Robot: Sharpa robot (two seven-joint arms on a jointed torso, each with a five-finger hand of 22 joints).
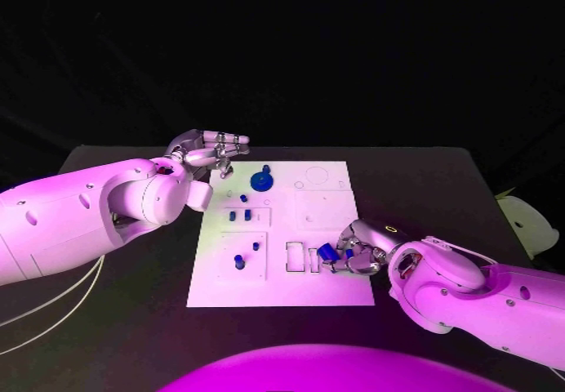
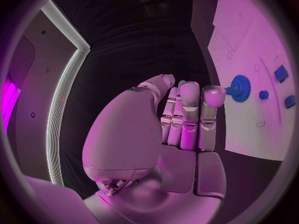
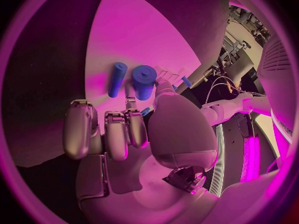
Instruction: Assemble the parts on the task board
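- The right hand point(image 1: 357, 251) sits at the near right part of the task board point(image 1: 282, 290), fingers curled above the plate. A small blue part point(image 1: 328, 252) is right at its fingertips by the narrow rectangular slots; whether the fingers pinch it or merely touch it cannot be told from the head view.
- In the right wrist view, the right hand's fingers point(image 3: 118, 134) are folded in close together, and a blue cylinder is held between the thumb and a fingertip; just beyond them on the white board is a slimmer blue peg point(image 3: 116, 78).
- On the near left of the board, a square recess holds a blue peg point(image 1: 240, 261), with a smaller blue piece point(image 1: 257, 245) just beyond it.
- Further back, a shallow recess holds two small blue blocks point(image 1: 242, 216).
- Near the far left corner stands a blue gear point(image 1: 260, 180) on the board; a small blue knob point(image 1: 244, 197) sits just nearer.
- The left hand point(image 1: 210, 152) hovers at the board's far left edge, fingers bent and pressed together, holding nothing; in the left wrist view its fingertips point(image 2: 212, 95) are close beside the gear point(image 2: 239, 88).
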